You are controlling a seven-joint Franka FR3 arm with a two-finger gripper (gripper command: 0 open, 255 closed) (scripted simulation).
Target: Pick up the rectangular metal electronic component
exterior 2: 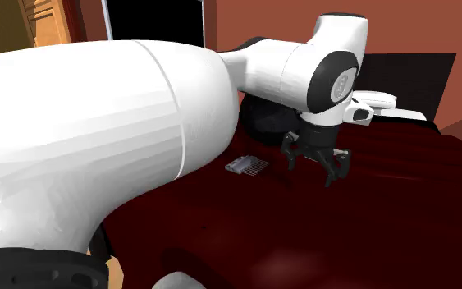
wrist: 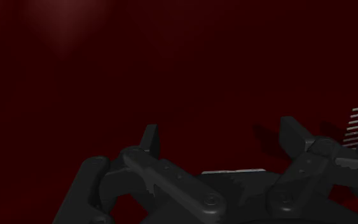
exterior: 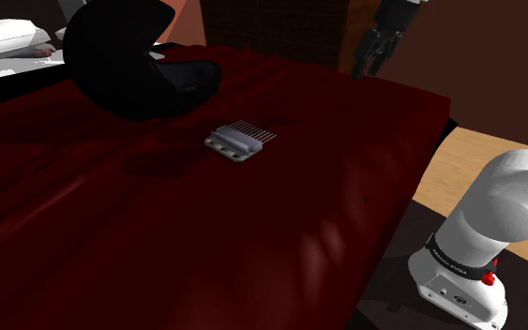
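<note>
Arm in foreground. Gripper wide open, empty, above red cover. Component flat on cover, near gripper, not between fingers. Risk: closing here grabs nothing; pinching thin pins could bend them, part slips.

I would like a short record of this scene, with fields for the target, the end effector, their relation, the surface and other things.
target: grey component with a row of thin pins, lying flat on the surface
hand state: end effector open, nothing between its fingers
relation: apart, not touching; the component lies to the end effector's left in the second exterior view
surface: dark red cover
other things: large black object beyond the component in the shoulder view
task state: component not yet grasped
</note>
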